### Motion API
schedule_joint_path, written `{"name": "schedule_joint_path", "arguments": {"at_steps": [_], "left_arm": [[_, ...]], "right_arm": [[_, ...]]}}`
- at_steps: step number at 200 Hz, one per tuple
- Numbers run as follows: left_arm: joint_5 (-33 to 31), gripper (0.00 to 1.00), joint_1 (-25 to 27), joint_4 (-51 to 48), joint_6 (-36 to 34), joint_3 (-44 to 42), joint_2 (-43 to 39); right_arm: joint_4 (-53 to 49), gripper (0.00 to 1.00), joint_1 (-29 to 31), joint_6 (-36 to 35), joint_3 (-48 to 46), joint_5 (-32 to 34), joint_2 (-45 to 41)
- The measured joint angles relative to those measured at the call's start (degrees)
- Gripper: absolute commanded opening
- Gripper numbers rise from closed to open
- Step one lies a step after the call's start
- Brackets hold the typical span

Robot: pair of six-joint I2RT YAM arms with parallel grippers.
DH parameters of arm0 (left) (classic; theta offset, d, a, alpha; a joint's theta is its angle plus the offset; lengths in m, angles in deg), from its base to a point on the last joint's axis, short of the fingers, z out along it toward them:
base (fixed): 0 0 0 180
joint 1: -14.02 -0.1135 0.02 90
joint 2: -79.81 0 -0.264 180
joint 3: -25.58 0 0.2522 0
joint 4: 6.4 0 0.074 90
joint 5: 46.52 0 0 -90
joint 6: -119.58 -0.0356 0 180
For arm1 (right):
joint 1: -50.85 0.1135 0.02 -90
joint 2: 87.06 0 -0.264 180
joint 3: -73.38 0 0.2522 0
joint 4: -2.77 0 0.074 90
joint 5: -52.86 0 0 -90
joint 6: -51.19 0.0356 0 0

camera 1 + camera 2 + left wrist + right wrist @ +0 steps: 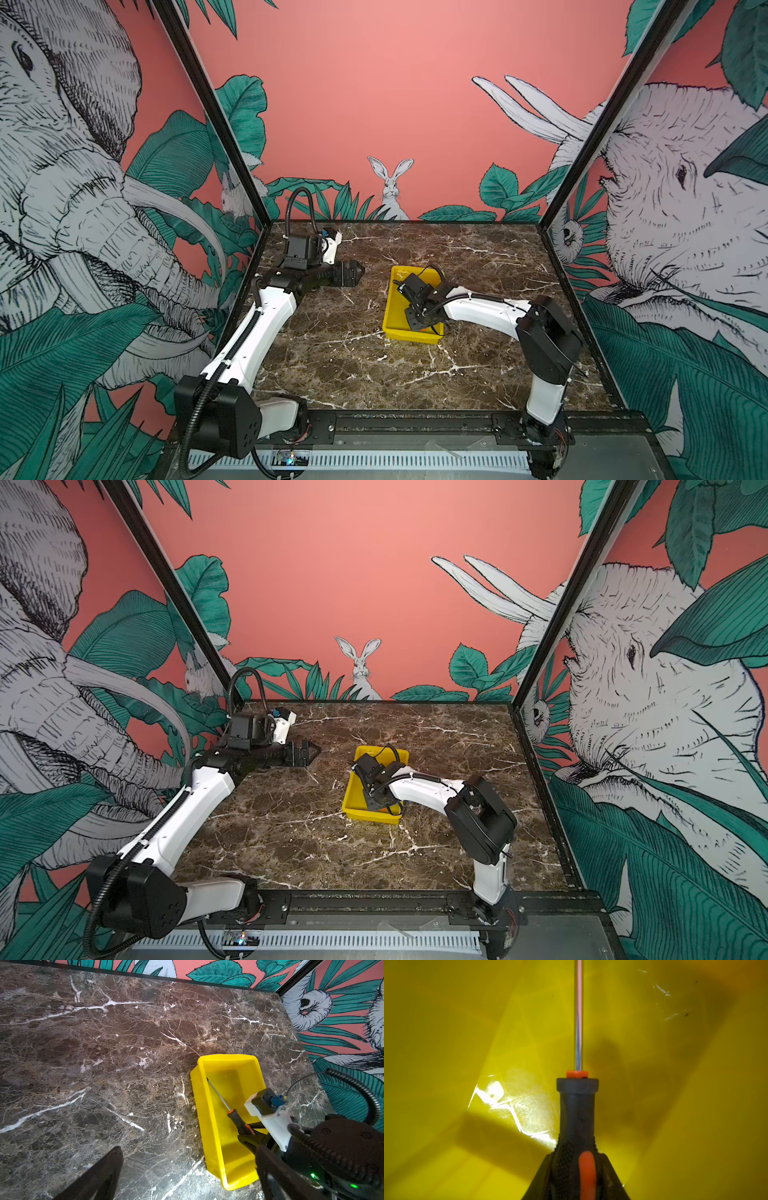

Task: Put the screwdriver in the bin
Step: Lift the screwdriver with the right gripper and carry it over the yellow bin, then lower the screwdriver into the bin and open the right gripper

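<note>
The yellow bin (392,299) (352,789) (207,1126) stands at about the table's middle. Inside it my right gripper (420,327) (380,806) (244,1133) (577,1156) is shut on the screwdriver's (236,1119) (577,1105) black and orange handle. The thin shaft points along the bin, its tip close to one long wall; whether it touches the glossy bin floor (446,1043) I cannot tell. In both top views the arm hides most of the tool. My left gripper (359,270) (313,752) (189,1148) hovers open and empty at the back left, apart from the bin.
The dark marble table (353,374) is bounded by a black frame and patterned walls on three sides. The right arm's cable (469,296) arches over the bin. A black rail (415,419) runs along the front edge.
</note>
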Motion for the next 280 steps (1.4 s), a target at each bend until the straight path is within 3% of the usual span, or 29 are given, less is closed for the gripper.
{"name": "schedule_joint_path", "arguments": {"at_steps": [75, 156, 236, 280], "left_arm": [[0.0, 1.0, -0.24, 0.0, 0.0, 0.0, -0.02], [-0.52, 1.0, -0.39, -0.02, -0.26, -0.02, -0.02], [-2.54, 1.0, -0.57, -0.07, -1.44, -0.59, -0.63], [-4.79, 1.0, -0.59, -0.11, -2.69, -0.98, -1.31]], "right_arm": [[-0.04, 0.42, 0.0, -1.77, 3.39, 0.22, 2.21], [-1.6, 0.45, 0.0, -3.93, 4.63, 1.44, 1.97], [-5.05, 0.49, -0.74, -7.1, 5.4, 2.82, -8.98], [-6.14, 0.53, -5.22, -9.2, 5.22, 2.89, -15.41]]}}
